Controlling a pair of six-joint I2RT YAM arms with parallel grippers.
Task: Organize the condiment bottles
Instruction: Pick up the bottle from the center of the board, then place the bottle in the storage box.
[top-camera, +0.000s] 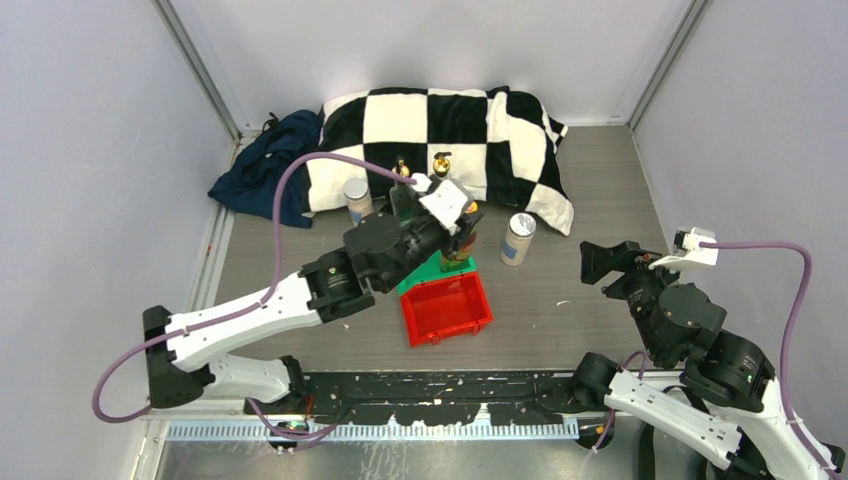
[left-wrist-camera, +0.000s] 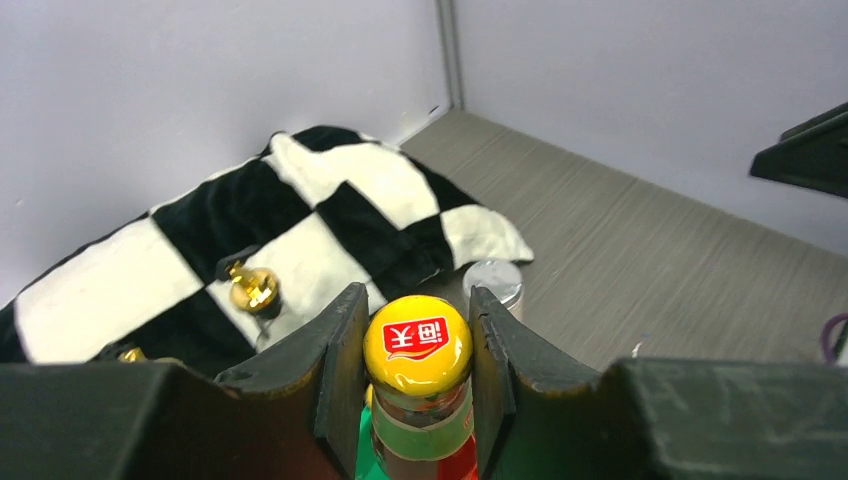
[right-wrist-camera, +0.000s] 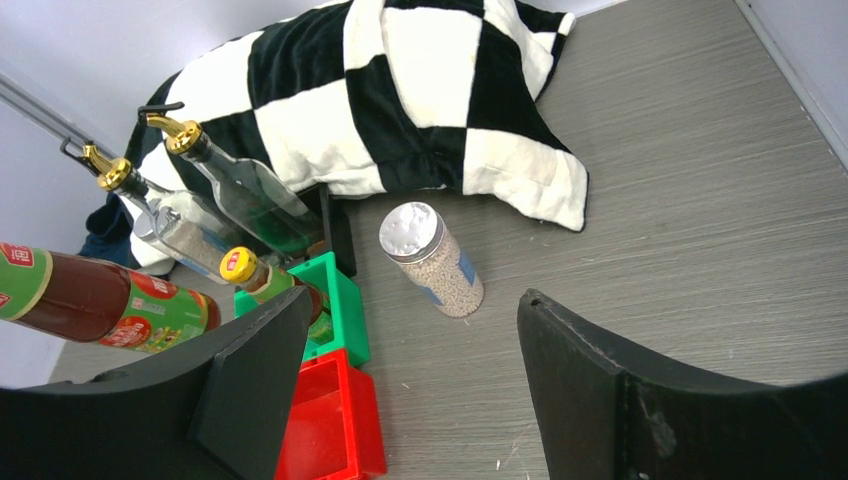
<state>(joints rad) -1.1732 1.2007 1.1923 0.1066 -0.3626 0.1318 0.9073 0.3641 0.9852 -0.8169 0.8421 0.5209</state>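
Observation:
My left gripper (left-wrist-camera: 417, 297) is shut on the yellow cap of a dark sauce bottle (left-wrist-camera: 418, 350), holding it above the green bin (top-camera: 424, 275). The same bottle (right-wrist-camera: 110, 300) shows at the left of the right wrist view. A second yellow-capped sauce bottle (right-wrist-camera: 250, 275) stands in the green bin (right-wrist-camera: 340, 290). Two tall clear bottles with gold pourers (right-wrist-camera: 250, 190) (right-wrist-camera: 170, 225) stand behind it at a black bin (right-wrist-camera: 338, 228). One silver-lidded shaker jar (right-wrist-camera: 432, 262) stands on the table right of the bins, another (top-camera: 357, 200) to their left. My right gripper (right-wrist-camera: 415, 330) hangs open and empty, off to the right.
The red bin (top-camera: 445, 308) sits in front of the green one and holds nothing. A black-and-white checkered cloth (top-camera: 450, 125) lies bunched at the back, with a dark blue cloth (top-camera: 262, 165) to its left. Grey walls close the table on three sides.

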